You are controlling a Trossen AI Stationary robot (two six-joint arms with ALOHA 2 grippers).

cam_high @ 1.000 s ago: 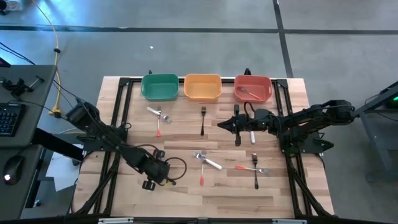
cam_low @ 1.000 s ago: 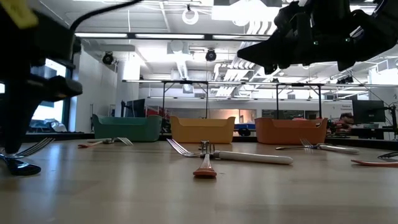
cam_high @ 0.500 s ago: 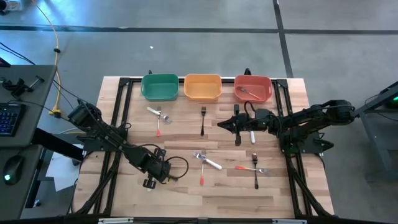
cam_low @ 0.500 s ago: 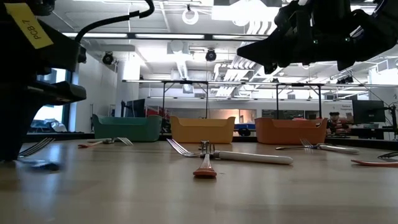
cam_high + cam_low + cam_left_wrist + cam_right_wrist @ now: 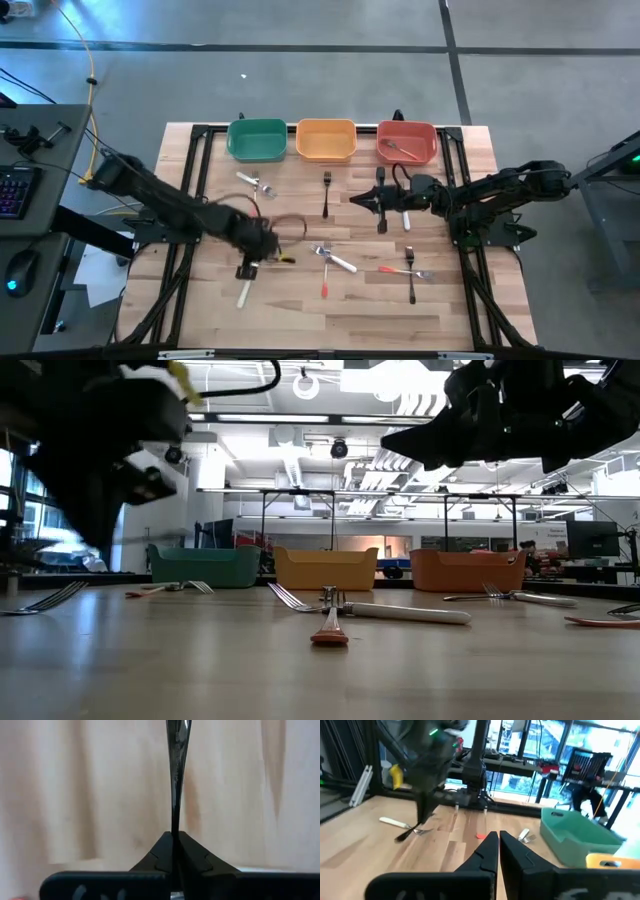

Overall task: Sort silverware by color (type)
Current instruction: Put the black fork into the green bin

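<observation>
Two closed fingers of the raised left gripper [image 5: 175, 840] pinch what seems a dark-handled utensil [image 5: 177, 770].

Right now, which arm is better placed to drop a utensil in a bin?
Left. Its claw is shut on a utensil; the right claw is shut on nothing, above the table.
</observation>
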